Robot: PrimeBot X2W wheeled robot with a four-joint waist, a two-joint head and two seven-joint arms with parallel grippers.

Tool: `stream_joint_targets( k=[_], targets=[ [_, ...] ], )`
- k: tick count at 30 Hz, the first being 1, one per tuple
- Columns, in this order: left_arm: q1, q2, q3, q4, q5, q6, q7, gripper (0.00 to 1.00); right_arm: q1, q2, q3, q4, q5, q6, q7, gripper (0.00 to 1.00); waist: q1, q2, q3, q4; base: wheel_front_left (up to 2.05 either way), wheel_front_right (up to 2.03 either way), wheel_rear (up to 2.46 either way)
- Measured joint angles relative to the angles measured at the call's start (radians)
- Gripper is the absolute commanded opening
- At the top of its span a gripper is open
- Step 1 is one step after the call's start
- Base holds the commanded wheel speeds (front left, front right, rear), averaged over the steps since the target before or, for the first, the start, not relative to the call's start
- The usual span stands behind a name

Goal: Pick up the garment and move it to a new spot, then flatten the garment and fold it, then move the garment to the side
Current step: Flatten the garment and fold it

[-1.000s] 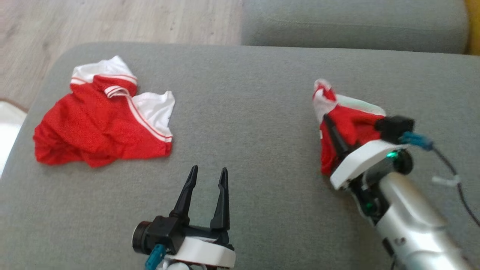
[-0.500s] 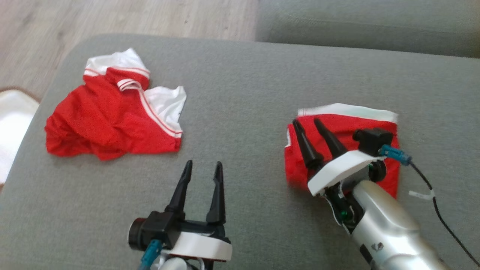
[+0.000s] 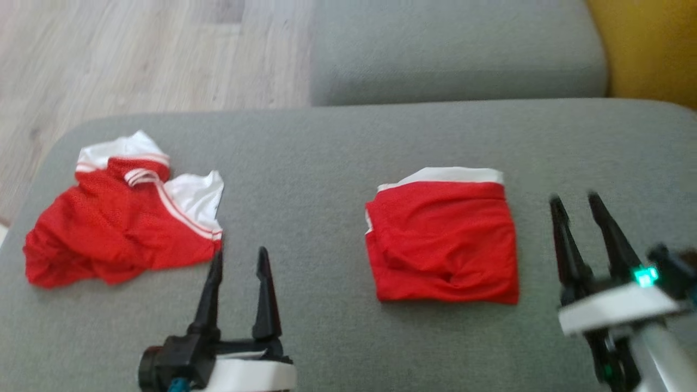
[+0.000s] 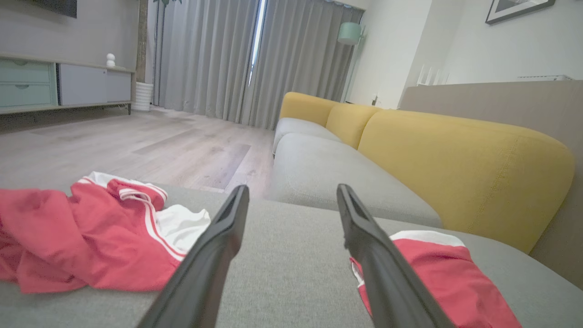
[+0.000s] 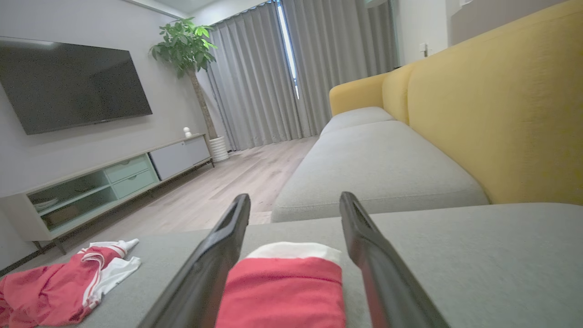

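Head view, folded garment: the folded garment (image 3: 442,239) is lying flat on the grey cushion (image 3: 326,158), right of middle, as a red rectangle with a white band along its far edge.
Head view, right gripper: the right gripper (image 3: 573,197) is hovering just right of the folded garment, apart from it. Its jaws are standing fully open and gripping nothing.
Head view, left gripper: the left gripper (image 3: 240,253) is sitting at the lower left with its fingers parted and empty.
Head view, crumpled garment: the crumpled garment (image 3: 120,234), red and white, is lying bunched at the cushion's left end, well apart from the folded one.
Left wrist view, left gripper: the left gripper (image 4: 292,187) is holding its jaws wide, with bare cushion (image 4: 291,273) between them.
Left wrist view, garments: the crumpled garment (image 4: 91,237) is lying to the left, and the folded garment (image 4: 437,269) to the right, partly behind one finger.
Right wrist view, right gripper: the right gripper (image 5: 296,195) is keeping its fingers spread and clasping nothing.
Right wrist view, garments: the folded garment (image 5: 287,282) is showing between the fingers, resting on the cushion (image 5: 455,255). The crumpled garment (image 5: 59,282) is lying far left.
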Motion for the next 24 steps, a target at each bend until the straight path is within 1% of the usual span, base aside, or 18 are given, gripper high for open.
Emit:
stream_joint_targets(
  k=[2, 5, 8, 11, 16, 24],
  targets=[
    [0.017, -0.001, 0.026, -0.029, 0.035, -0.004, 0.000, 1.00, 0.077, 0.010, -0.044, -0.043, -0.040, 0.000, 0.000, 1.00, -0.0001, 0.0000, -0.018, -0.013, 0.00, 0.00, 0.00],
    [0.075, 0.000, 0.057, -0.025, 0.085, -0.008, 0.000, 1.00, 0.190, 0.034, -0.098, -0.096, -0.092, 0.000, 0.000, 1.00, -0.0001, 0.0000, -0.045, -0.025, 0.00, 0.00, 0.00],
    [0.145, 0.003, 0.076, -0.004, 0.139, -0.009, 0.000, 1.00, 0.298, 0.058, -0.124, -0.126, -0.149, 0.000, 0.000, 1.00, -0.0002, 0.0000, -0.069, -0.029, 0.00, 0.00, 0.00],
    [0.188, 0.003, 0.089, 0.016, 0.171, -0.025, 0.000, 1.00, 0.371, 0.086, -0.140, -0.136, -0.193, 0.000, 0.000, 1.00, -0.0001, 0.0000, -0.078, -0.035, 0.00, 0.00, 0.00],
    [0.193, 0.004, 0.089, 0.033, 0.219, -0.043, 0.000, 1.00, 0.379, 0.103, -0.145, -0.146, -0.241, 0.000, 0.000, 1.00, 0.0000, 0.0000, -0.080, -0.046, 0.00, 0.00, 0.00],
    [0.193, 0.003, 0.090, 0.042, 0.230, -0.052, 0.000, 1.00, 0.376, 0.108, -0.119, -0.139, -0.244, 0.000, 0.000, 1.00, 0.0001, 0.0000, -0.086, -0.049, 0.00, 0.00, 0.00]
  ],
)
